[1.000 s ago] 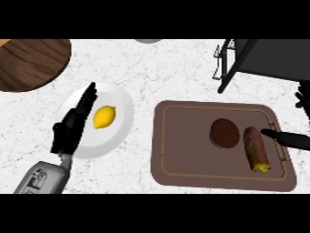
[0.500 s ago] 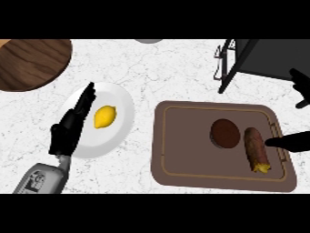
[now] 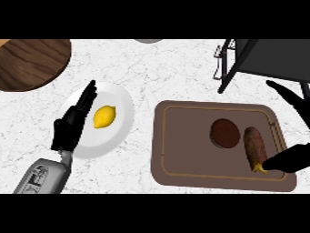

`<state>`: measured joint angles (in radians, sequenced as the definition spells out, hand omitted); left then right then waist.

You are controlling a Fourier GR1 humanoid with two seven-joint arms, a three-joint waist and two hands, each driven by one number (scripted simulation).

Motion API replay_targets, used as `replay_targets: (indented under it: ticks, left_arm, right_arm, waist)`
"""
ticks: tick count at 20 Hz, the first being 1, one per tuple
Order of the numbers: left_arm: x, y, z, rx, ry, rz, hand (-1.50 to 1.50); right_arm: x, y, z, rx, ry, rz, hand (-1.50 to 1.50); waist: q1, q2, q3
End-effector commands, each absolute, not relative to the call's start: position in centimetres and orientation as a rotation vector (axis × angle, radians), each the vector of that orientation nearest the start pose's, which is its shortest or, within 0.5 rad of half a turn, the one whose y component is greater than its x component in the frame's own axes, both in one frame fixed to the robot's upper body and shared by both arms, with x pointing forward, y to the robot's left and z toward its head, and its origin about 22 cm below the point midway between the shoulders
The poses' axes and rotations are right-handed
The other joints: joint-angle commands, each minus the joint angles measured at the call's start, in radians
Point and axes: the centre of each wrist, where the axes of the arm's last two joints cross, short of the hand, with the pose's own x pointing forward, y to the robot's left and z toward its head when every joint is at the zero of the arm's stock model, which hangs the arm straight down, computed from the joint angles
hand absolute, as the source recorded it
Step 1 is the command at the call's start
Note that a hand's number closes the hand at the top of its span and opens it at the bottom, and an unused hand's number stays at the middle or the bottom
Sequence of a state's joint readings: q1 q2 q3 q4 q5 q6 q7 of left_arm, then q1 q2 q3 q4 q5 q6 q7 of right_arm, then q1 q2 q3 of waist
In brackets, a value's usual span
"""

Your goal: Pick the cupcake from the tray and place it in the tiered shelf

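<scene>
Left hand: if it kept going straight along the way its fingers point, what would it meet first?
Nothing close: the left hand points up past the plate's rim onto bare counter; the lemon lies beside that line.

The white marble counter carries a white plate, a brown tray, a round wooden board at its far left corner, and the black tiered shelf at its far right.

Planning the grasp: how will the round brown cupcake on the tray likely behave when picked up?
The cupcake looks squat and round, so it is probably stable and unlikely to tip. It seems small, likely light. It lies close beside the long brown food, which a grasp may nudge.
</scene>
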<state>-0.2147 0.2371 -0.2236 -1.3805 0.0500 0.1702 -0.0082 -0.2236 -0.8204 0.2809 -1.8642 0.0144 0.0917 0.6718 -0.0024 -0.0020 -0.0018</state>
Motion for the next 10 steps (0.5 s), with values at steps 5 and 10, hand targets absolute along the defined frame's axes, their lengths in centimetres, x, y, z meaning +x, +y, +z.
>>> replay_targets:
  ticks: [5,10]
  left_arm:
    - [29.1,23.5,1.5,0.117,-1.587,-0.27,0.0]
    - [28.9,23.3,1.9,0.124,-1.573,-0.248,0.0]
  right_arm:
    - [23.3,-23.1,16.2,-0.609,-1.134,0.85,-1.5]
    - [25.8,-22.6,16.0,-0.649,-1.152,0.859,-1.5]
  waist:
    - [0.001,0.001,0.001]
    - [0.005,0.002,0.002]
